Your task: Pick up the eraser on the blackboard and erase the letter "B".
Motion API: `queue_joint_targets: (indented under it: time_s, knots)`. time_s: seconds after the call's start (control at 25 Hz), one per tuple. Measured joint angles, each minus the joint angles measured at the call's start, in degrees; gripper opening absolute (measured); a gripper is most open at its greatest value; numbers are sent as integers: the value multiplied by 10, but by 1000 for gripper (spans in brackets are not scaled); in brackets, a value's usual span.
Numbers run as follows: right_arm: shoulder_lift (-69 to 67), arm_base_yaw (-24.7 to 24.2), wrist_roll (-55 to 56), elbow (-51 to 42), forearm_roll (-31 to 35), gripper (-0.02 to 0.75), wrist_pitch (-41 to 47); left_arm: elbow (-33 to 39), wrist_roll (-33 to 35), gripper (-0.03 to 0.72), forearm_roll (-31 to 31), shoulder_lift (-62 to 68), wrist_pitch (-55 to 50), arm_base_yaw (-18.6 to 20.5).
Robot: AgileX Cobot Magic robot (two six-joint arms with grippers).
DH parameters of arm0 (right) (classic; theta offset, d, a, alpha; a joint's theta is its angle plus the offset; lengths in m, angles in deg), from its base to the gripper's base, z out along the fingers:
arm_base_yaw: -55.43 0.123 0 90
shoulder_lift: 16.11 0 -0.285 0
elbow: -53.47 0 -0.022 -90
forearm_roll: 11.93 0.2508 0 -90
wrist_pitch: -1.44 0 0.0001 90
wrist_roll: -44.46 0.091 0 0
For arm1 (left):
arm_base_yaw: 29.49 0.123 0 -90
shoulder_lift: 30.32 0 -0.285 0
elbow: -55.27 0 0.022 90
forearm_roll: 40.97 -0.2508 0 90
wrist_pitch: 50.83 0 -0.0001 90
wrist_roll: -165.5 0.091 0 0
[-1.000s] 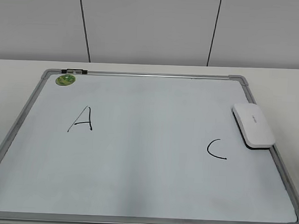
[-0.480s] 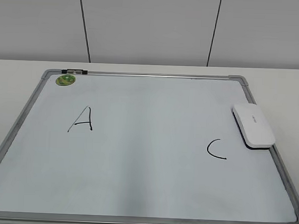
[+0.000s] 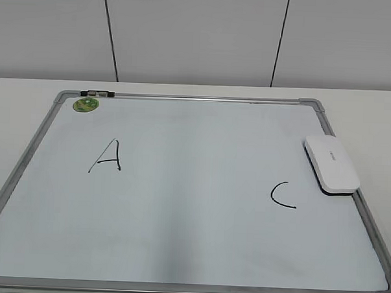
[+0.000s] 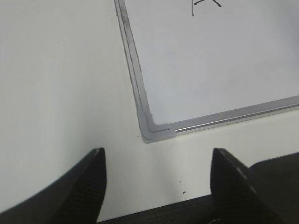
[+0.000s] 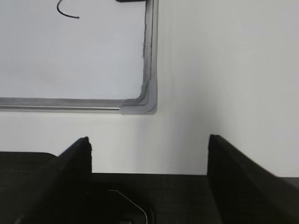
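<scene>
The blackboard is a white board in a silver frame, lying flat on the table. The white eraser lies on its right edge, above the black "C". A black "A" is at the left. No letter "B" shows between them; that stretch of board is bare. My left gripper is open and empty over the table just outside the board's near left corner. My right gripper is open and empty over the table off the near right corner. Neither gripper shows in the exterior view.
A small green round sticker and a black clip sit at the board's far left corner. White table surrounds the board. A grey panelled wall stands behind.
</scene>
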Motion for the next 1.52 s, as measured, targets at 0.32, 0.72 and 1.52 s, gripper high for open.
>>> queue_joint_targets:
  time_s: [0.32, 0.72, 1.52]
  knots:
    - [0, 0, 10, -13, -8, 572, 0, 0, 0, 512, -1, -6, 2, 0]
    - [0, 0, 24, -14, -15, 571, 3, 0, 0, 512, 13, -6, 2, 0]
    - [1, 0, 25, -16, -11, 571, 7, 0, 0, 512, 15, -17, 2, 0]
